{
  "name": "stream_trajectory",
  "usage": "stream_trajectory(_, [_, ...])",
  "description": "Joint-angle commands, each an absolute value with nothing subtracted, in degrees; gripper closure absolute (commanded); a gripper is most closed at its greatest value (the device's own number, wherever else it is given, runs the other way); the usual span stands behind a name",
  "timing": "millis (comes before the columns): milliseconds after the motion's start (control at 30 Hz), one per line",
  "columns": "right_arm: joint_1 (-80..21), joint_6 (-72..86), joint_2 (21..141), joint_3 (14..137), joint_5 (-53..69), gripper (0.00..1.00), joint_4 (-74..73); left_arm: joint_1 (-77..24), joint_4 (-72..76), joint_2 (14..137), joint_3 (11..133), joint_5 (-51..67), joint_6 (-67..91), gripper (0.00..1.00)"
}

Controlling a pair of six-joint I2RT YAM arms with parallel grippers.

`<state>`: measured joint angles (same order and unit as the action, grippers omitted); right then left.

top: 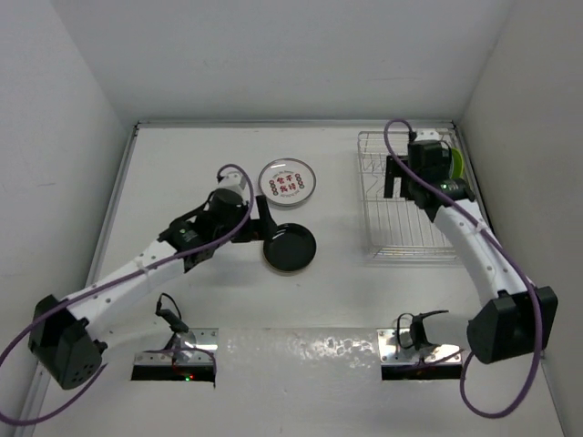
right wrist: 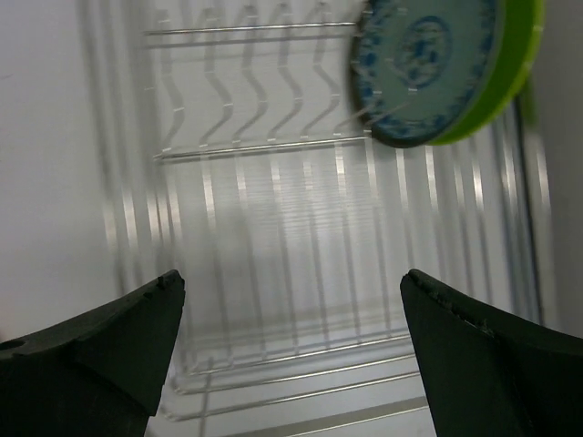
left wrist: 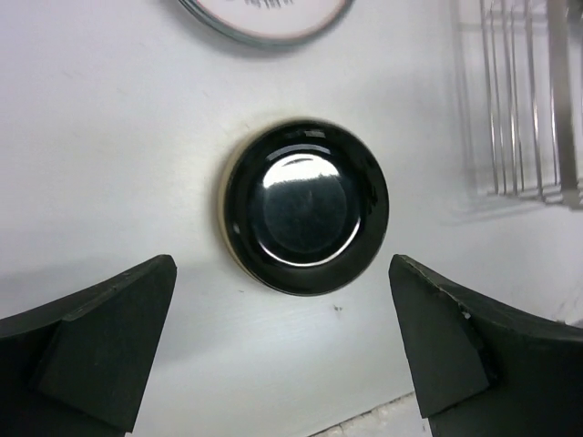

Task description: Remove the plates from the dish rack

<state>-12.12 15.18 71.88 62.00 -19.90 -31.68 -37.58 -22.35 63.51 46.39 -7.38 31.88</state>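
Observation:
A black plate (top: 290, 248) lies flat on the table; it also shows in the left wrist view (left wrist: 305, 205). A white plate with red-orange marks (top: 288, 182) lies behind it, its edge at the top of the left wrist view (left wrist: 264, 20). My left gripper (left wrist: 282, 350) is open and empty just short of the black plate. The silver wire dish rack (top: 408, 238) stands at the right. A lime green plate (right wrist: 437, 68) stands upright in its far end. My right gripper (right wrist: 291, 350) is open and empty above the rack.
The rack's corner shows at the right of the left wrist view (left wrist: 524, 100). White walls close the table at the back and both sides. Two metal mounting plates (top: 178, 350) hold the arm bases at the near edge.

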Motion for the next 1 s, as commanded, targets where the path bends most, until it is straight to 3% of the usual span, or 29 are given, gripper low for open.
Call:
stream_trajectory(0, [-7.0,11.5,76.8,66.2,-27.8,0.01,-31.5,-38.0,-32.1,56.7,51.7,-17.7,28.5,0.0])
stream_trajectory(133, [-2.6,11.8,84.7,71.4,-33.0,0.04,-28.7,-38.0,-38.3,52.8,54.6,-19.6,24.2,0.0])
stream_trajectory(400, [4.0,9.0,96.9,83.6,-31.6,0.36,-27.2,-37.9,-35.7,49.8,48.8,-21.5,20.6,0.0])
stream_trajectory(533, [5.0,7.5,103.6,91.1,-32.6,0.38,-29.4,-37.7,-37.0,52.9,49.4,-22.9,20.9,0.0])
stream_trajectory(633, [6.4,6.9,106.4,94.8,-31.9,0.45,-31.6,-37.6,-37.6,53.2,49.7,-24.1,21.5,0.0])
stream_trajectory(967, [7.3,3.8,111.4,97.8,-31.8,0.56,-30.9,-37.5,-36.4,50.7,49.0,-22.2,20.8,0.0])
